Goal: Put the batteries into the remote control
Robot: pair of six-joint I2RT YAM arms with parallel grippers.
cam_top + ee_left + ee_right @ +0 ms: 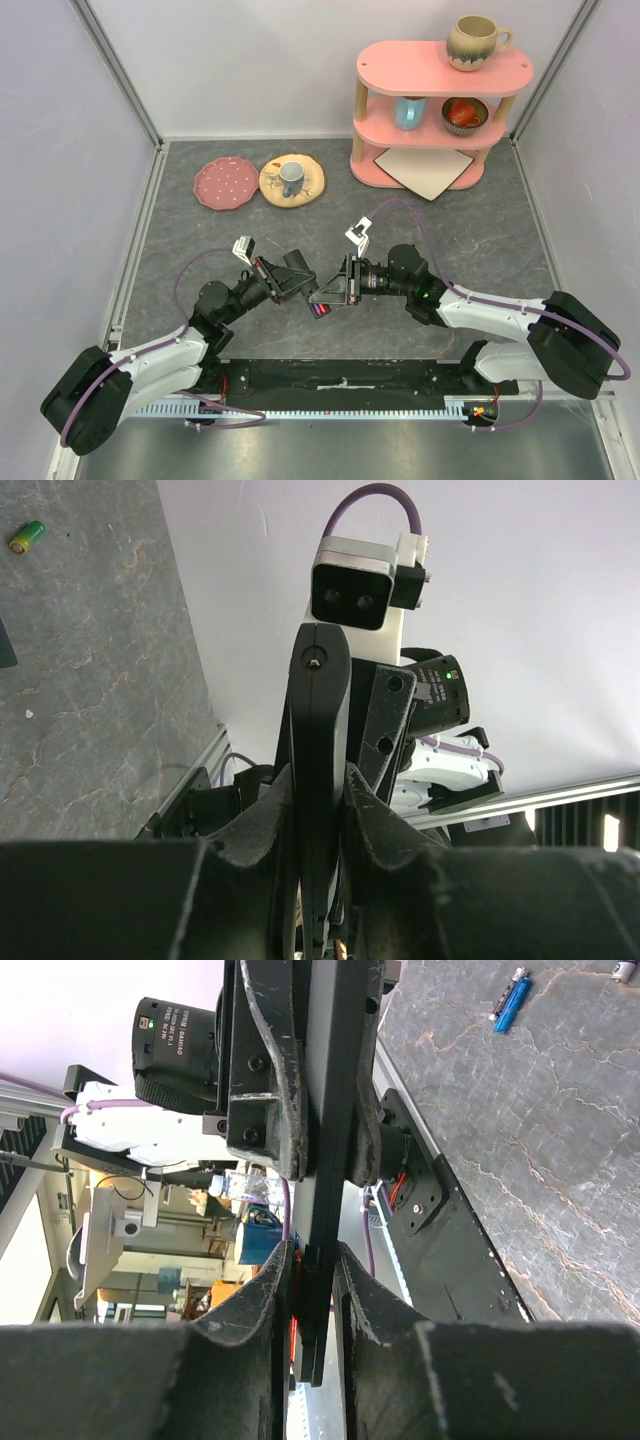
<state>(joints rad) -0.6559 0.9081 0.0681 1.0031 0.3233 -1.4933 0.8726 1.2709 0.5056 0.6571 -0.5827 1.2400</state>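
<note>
Both grippers meet at the table's middle and hold the black remote control [326,292] between them, lifted off the table. My left gripper [305,284] is shut on one end; the remote stands edge-on between its fingers in the left wrist view [318,740]. My right gripper [340,284] is shut on the other end, with the remote edge-on in the right wrist view [327,1140]. A red and blue patch [320,310] shows just under the remote; I cannot tell if it lies in it. A green battery [27,535] and a blue battery [511,1003] lie on the grey table.
A pink three-tier shelf [440,110] stands at the back right with a mug [476,42], a blue cup [409,111] and a bowl [465,113]. A white board [425,170] lies on its bottom tier. A pink plate [226,183] and a yellow plate with a cup [291,179] sit at the back left.
</note>
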